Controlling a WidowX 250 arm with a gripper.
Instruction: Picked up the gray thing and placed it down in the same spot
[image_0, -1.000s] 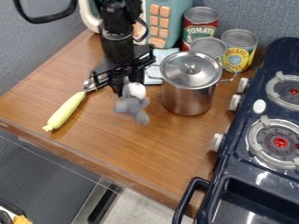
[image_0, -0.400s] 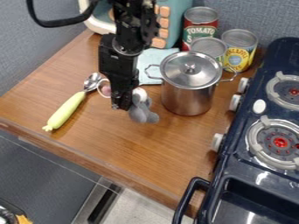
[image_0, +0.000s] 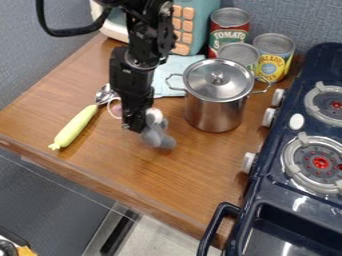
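Claw (image_0: 135, 125) hanging tip-down over the worktop (image_0: 153, 175), left of the pot; I cannot tell whether it is clenched or released. Just beside its tip, on the pot side, is the gray thing (image_0: 159, 137), with a white, rounded part (image_0: 154, 116) at its upper end. Nearest, at the bottom left corner, something black and orange (image_0: 25, 250) shows. At the lower right, the dark blue stove (image_0: 267, 215) has a black handle (image_0: 215, 225) at its near corner, with two burners (image_0: 320, 162) farther back. A spoon with a pale green handle (image_0: 75, 126) lies on the left of the worktop, its metal end pointing away. Next to that end is a small ringed thing (image_0: 115, 108), partly behind the claw. The lidded metal pot (image_0: 215, 107) stands upright near the stove. Beyond it are a pale blue cloth (image_0: 165, 75), three cans (image_0: 274, 57) and a teal toy appliance (image_0: 198, 25) with orange buttons, then the gray-blue wall (image_0: 280, 15)
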